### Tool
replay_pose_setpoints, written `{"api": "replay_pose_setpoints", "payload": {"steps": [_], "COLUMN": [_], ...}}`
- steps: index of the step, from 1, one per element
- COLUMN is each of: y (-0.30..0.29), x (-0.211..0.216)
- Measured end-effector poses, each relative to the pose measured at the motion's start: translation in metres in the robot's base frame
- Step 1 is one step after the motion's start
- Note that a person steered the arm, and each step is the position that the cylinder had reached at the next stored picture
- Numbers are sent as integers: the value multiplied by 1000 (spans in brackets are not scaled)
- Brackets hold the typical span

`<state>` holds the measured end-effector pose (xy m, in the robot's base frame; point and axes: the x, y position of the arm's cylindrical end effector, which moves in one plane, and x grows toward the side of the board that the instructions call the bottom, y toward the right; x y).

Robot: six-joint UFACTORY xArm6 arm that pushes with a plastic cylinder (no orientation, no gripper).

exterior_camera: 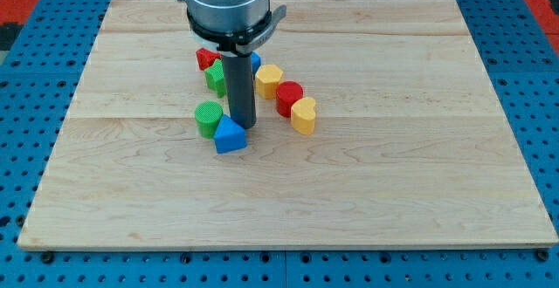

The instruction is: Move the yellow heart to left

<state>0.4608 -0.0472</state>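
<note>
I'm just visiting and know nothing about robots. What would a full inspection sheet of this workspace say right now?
Surface: pale wooden board, flat, resting on a blue pegboard.
Job's things: yellow heart right of centre, touching the red cylinder; nothing blocks its lower left side.
Clutter: yellow block, blue triangular block, green cylinder, another green block, red block, a blue block mostly hidden behind the rod.
Grippers: no pincer; my tip sits beside the blue triangular block, left of the yellow heart and apart from it.
Cables: nothing seen.
Surroundings: red areas at the view's top corners.
</note>
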Motion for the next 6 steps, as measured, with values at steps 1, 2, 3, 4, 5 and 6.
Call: {"api": "replay_pose_setpoints", "payload": {"steps": [1, 2, 3, 4, 5, 6], "y": [25, 51, 90, 144, 153, 125], "x": [10, 27, 37, 35, 7, -3]}}
